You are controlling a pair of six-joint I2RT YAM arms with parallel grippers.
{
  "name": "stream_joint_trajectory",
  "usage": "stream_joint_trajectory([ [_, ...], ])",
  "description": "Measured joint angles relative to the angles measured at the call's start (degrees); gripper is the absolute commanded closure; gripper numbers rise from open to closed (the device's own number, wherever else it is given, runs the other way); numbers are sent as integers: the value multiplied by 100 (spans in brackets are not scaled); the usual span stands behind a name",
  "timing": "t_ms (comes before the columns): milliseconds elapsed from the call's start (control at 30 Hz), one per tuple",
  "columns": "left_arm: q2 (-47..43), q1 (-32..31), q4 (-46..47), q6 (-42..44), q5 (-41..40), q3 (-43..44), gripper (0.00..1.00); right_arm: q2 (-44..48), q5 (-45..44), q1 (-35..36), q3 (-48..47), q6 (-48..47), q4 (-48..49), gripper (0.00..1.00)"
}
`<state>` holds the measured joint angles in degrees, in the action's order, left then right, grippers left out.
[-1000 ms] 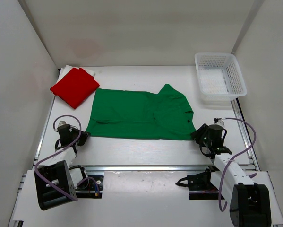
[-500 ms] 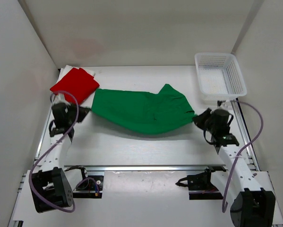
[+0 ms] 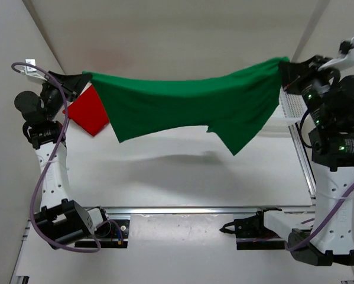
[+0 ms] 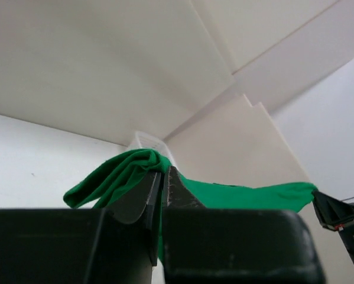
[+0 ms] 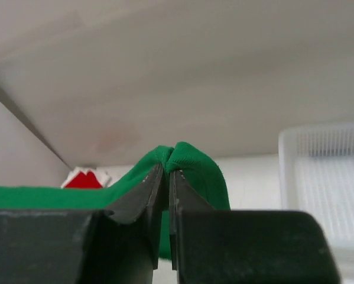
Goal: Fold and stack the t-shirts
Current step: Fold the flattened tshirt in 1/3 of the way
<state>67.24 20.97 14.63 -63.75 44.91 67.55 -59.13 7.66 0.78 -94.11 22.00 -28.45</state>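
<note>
Top external: green shirt (image 3: 188,106), unfolded, hangs spread above the table. Red shirt (image 3: 87,115), folded, lies far left over a barely visible white shirt (image 5: 104,174); judged two stacked, green remaining. Left gripper (image 3: 76,80) and right gripper (image 3: 286,68) each pinch one green end.

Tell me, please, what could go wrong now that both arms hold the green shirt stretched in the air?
1. The left gripper and right gripper each pinch only a small bunch of the green shirt; a slip at either end would likely drop it.
2. Its hanging flap is near the white basket and might snag on lowering.
3. Its left end hangs by the red shirt and may disturb it.
</note>
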Motion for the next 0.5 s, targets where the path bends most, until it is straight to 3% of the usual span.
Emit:
stream_joint_trajectory([
  [67, 199, 79, 308, -352, 192, 0, 100, -415, 129, -13, -782, -129, -55, 100],
  [167, 437, 70, 299, -415, 251, 0, 100, -796, 551, -138, -1108, -190, -52, 100],
  [367, 839, -293, -35, 85, -50, -116, 100, -1742, 1261, -341, -660, -197, 164, 100],
  [500, 1460, -748, -267, 439, -472, -173, 100, -2949, 1801, -669, -339, -17, 181, 100],
])
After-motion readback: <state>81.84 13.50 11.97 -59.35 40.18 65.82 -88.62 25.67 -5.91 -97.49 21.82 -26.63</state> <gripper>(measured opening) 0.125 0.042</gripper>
